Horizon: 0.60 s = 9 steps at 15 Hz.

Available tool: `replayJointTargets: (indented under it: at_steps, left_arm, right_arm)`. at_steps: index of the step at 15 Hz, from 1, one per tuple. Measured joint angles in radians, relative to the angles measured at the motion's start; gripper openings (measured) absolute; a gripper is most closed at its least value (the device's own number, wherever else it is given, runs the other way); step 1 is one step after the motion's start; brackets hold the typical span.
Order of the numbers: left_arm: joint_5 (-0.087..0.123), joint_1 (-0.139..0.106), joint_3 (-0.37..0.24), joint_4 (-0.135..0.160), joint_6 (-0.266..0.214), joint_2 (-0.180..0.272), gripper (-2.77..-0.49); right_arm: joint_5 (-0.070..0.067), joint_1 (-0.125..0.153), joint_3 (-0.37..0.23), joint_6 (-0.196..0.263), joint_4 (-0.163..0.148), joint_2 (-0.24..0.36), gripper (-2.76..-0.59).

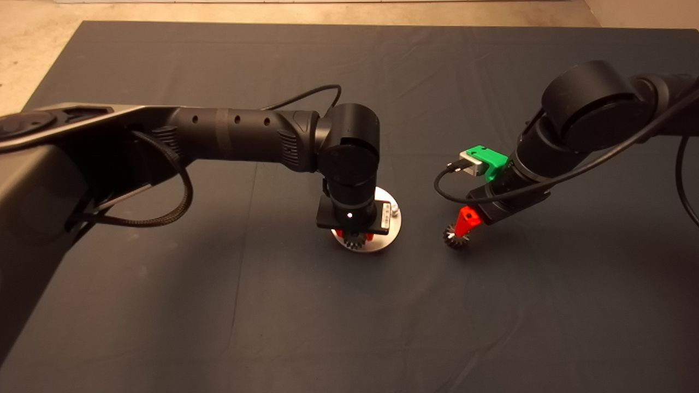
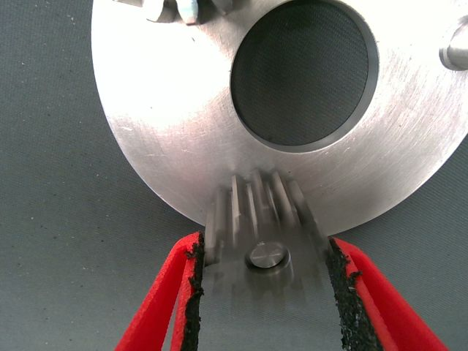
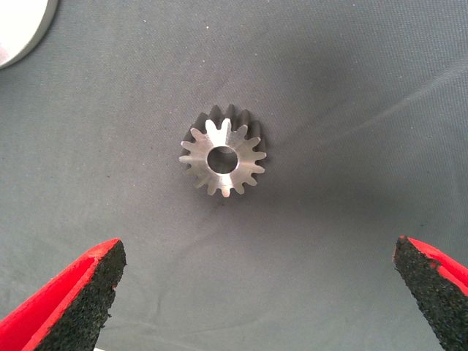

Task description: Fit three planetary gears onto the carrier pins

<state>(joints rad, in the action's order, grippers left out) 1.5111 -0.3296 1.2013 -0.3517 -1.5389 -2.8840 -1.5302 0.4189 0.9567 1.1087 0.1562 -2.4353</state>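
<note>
The round silver carrier disc (image 1: 394,222) lies mid-mat under my left wrist. In the left wrist view the disc (image 2: 168,124) shows its large central hole, and a planetary gear (image 2: 256,208) sits on a carrier pin (image 2: 267,256) at the disc's near rim. My left gripper (image 2: 265,245) has both pads against that gear's sides. A bare pin (image 2: 457,47) stands at the far rim. Another gear (image 3: 223,157) lies flat on the mat, also seen in the head view (image 1: 453,238). My right gripper (image 3: 257,250) is open just above and short of it. A third gear cannot be made out.
The dark mat (image 1: 218,305) spreads wide on all sides. The left arm (image 1: 235,136) crosses the mat from the left, and the right arm (image 1: 590,109) comes in from the right. The disc's rim (image 3: 18,33) shows in a corner of the right wrist view.
</note>
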Motion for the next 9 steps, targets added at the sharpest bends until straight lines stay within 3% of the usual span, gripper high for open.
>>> replayJointTargets:
  at_steps: [5, 9]
  left_arm:
    - [0.0, 0.0, -0.031, 0.0, 0.0, 0.007, -2.02]
    - [0.007, -0.006, -0.186, 0.003, -0.037, 0.075, -1.85]
  right_arm:
    - [0.0, 0.0, -0.001, 0.0, 0.0, 0.0, -0.62]
    - [0.0, 0.0, -0.001, 0.0, 0.0, -0.002, -0.62]
